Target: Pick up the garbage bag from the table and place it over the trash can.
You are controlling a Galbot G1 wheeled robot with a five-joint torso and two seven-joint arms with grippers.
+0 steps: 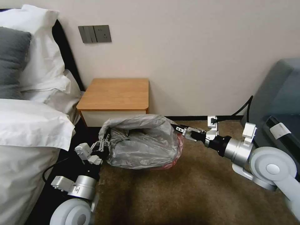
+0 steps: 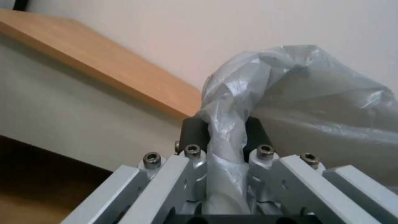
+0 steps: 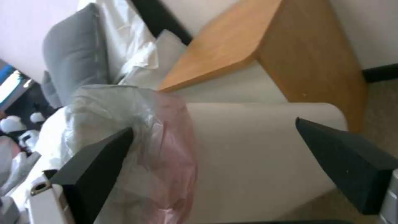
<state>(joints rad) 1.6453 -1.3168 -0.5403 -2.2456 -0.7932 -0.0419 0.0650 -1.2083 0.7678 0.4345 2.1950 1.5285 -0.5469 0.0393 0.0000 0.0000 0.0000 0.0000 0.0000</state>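
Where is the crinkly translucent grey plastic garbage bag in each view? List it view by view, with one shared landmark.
Head view: garbage bag at centre, just in front of the nightstand.
Left wrist view: garbage bag pinched in the left gripper, billowing beyond it.
Right wrist view: garbage bag beside one finger of the open right gripper.
Shared landmark: the orange-brown wooden tabletop.

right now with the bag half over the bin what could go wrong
1. The left gripper is shut on a thin bunched fold of the garbage bag; more pulling may tear it or let it slip.
2. The right gripper is open beside the trash can, so that pink-tinted edge looks unheld and could ride up off the bin.
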